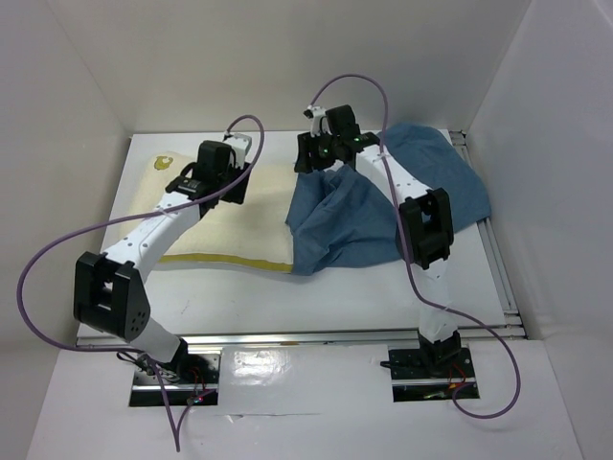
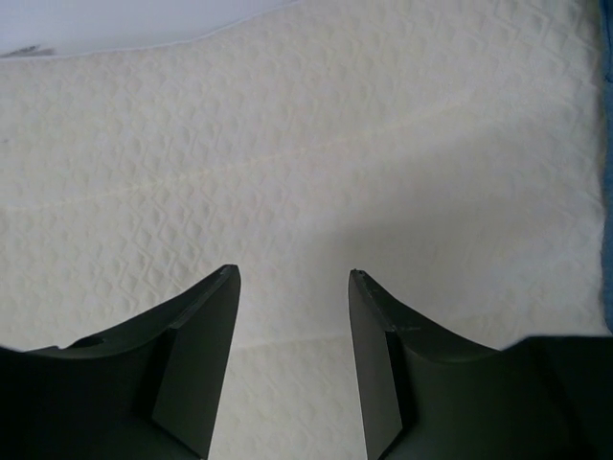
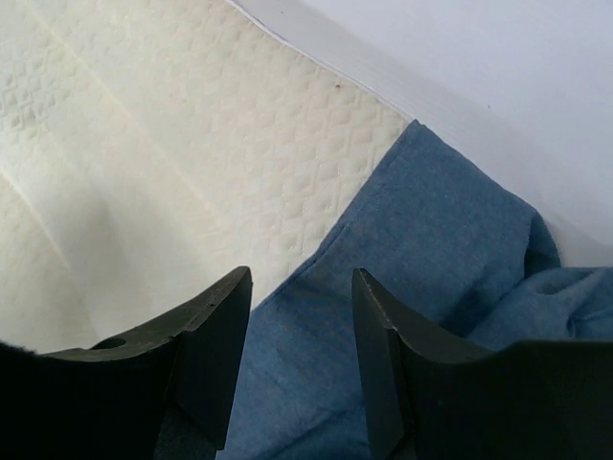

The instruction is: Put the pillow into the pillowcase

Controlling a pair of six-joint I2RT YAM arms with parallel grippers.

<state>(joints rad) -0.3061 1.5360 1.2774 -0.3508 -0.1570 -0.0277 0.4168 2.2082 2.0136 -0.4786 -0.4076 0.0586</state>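
Blue pillowcase (image 1: 383, 206): crumpled on the right of the white surface (image 1: 316, 297), its left edge lying over the pillow's right end.
Pillow (image 1: 259, 216): flat on the left, mostly uncovered.
Left hand (image 2: 292, 271): open above the pillow, gripping nothing.
Right hand (image 3: 302, 272): open over the pillowcase hem, beside the pillow.

Pillow (image 1: 251, 225) is cream-white with embossed diamond texture and pale yellow edge; pillowcase (image 1: 340, 225) is plain dusty blue.
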